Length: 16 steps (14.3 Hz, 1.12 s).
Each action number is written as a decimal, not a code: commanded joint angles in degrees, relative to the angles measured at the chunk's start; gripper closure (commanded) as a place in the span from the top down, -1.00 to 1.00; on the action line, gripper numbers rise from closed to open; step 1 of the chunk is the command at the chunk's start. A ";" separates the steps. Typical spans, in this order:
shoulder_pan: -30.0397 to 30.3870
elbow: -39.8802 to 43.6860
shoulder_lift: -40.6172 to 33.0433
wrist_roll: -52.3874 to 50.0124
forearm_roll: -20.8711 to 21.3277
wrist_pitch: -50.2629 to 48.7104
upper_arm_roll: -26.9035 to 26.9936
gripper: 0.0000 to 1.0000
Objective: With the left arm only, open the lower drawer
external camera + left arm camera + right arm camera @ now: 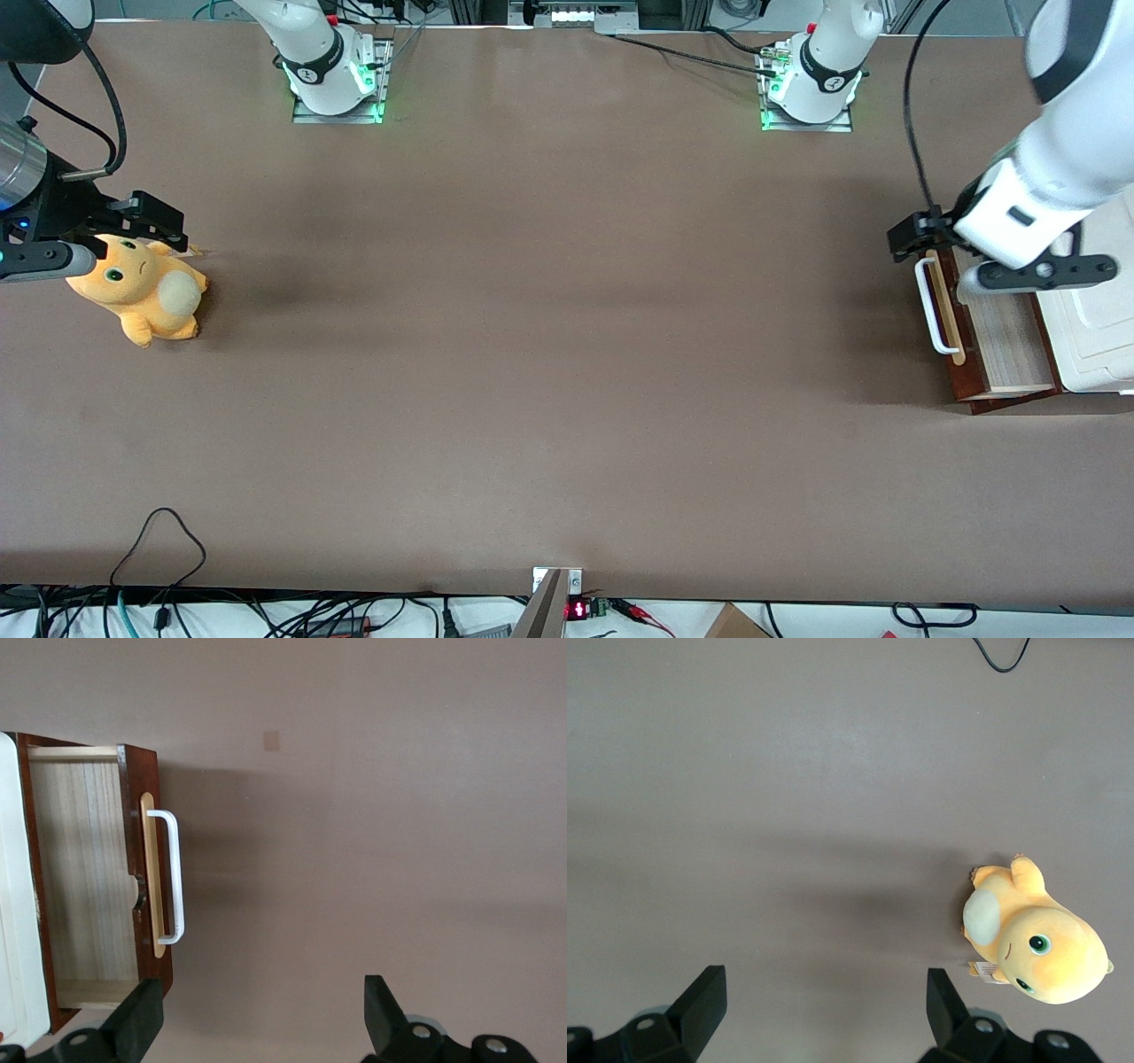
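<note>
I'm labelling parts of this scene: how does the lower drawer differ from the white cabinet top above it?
The lower drawer is dark reddish-brown with pale wood inside; the cabinet top is white. The drawer stands pulled out, its inside showing, nearer the table's middle than the cabinet top. The drawer carries a white bar handle; no handle shows on the cabinet top. Both sit at the working arm's end of the table. The open left gripper hovers by the handle's end.

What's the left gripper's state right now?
Left arm's small black gripper: open, holding nothing, above the white bar handle of the pulled-out dark reddish-brown wooden lower drawer.
</note>
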 commanded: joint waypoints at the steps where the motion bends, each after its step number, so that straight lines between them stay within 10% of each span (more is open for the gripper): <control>1: 0.33 -6.02 -4.80 5.61 -1.98 3.51 2.69 1.00; 16: 0.33 -6.38 -6.39 8.35 -1.80 3.60 2.78 1.00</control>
